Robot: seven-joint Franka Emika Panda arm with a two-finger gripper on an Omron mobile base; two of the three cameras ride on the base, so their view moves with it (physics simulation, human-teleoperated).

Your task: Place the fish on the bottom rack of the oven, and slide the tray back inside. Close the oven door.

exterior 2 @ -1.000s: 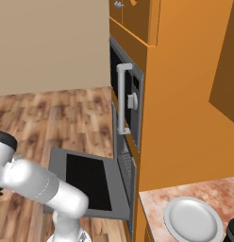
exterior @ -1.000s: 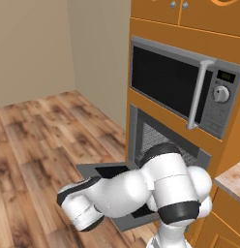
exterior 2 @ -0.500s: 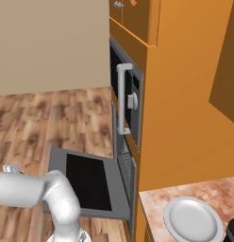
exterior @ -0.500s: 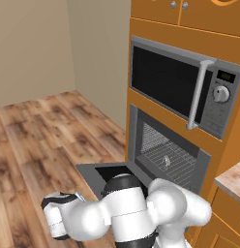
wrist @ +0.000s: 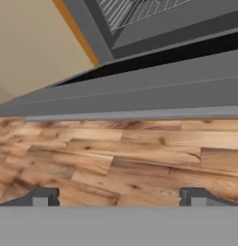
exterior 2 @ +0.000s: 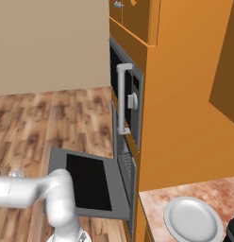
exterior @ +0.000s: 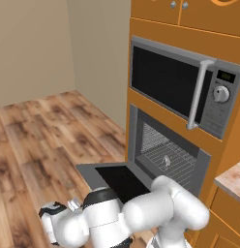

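The oven [exterior: 133, 127] stands open. Its door [exterior: 118, 180] is folded down flat over the wooden floor. Inside the dark cavity the small pale fish [exterior: 166, 161] lies on the wire rack [exterior: 158, 147]. My gripper [exterior: 75, 204] hangs well above the floor, left of the door's outer edge. In the hand view the gripper [wrist: 119, 197] is open, its two tips wide apart with nothing between them. It faces the door's grey edge [wrist: 140, 98], and the rack's bars [wrist: 135, 10] show beyond it.
A grey microwave [exterior: 176, 83] with a long vertical handle sits above the oven. To the right, a round white plate [exterior 2: 193, 220] rests on the speckled counter [exterior 2: 154, 199]. Open wooden floor [exterior: 39, 135] spreads left of the door.
The arm has swung down and left, from in front of the oven cavity to out in front of the open door. The fish on the rack has come into sight. The gripper stays open.
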